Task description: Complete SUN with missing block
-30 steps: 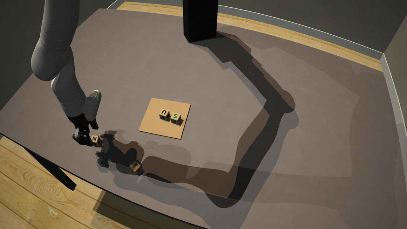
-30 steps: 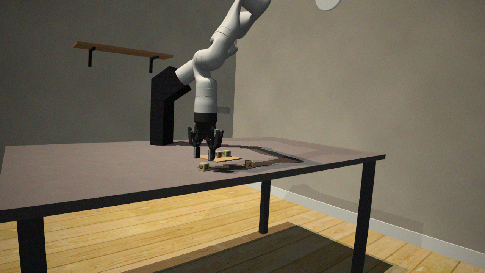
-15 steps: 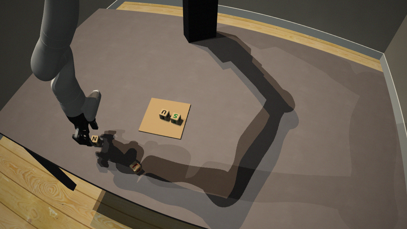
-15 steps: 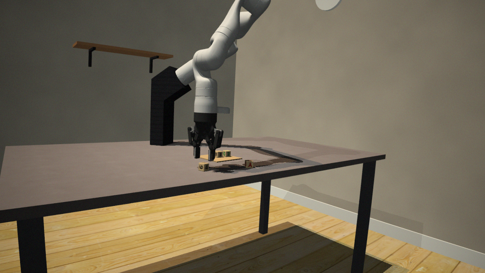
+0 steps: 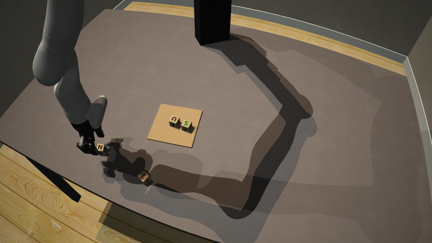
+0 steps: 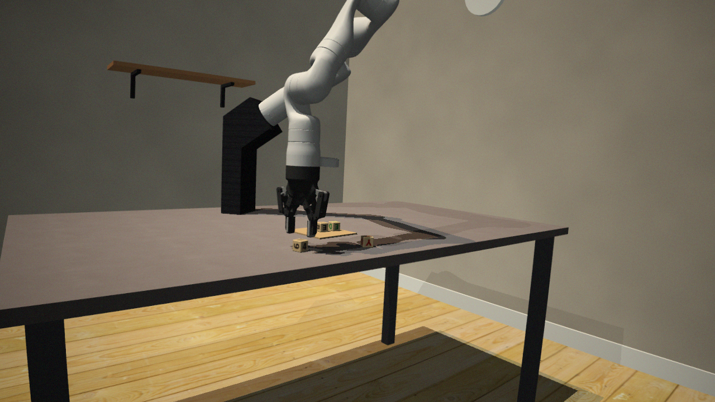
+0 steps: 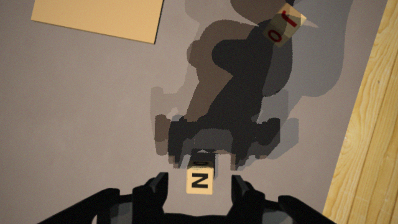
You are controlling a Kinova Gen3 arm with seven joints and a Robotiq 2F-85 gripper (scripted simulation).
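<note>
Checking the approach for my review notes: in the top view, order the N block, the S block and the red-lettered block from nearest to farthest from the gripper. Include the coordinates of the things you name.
1. N block point(image 5: 101, 149) point(image 7: 199, 181): beside the gripper point(image 5: 99, 143) point(image 7: 199, 184).
2. Red-lettered block point(image 5: 144, 178) point(image 7: 283, 25): off the mat.
3. S block point(image 5: 186, 124): on the mat.

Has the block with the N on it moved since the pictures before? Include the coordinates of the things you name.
No. The N block point(image 5: 101, 148) point(image 6: 300, 245) point(image 7: 199, 181) sits in the same spot, just as far from the edge of the table point(image 5: 135, 75) point(image 6: 124, 249) point(image 7: 78, 109) in the top view.
</note>
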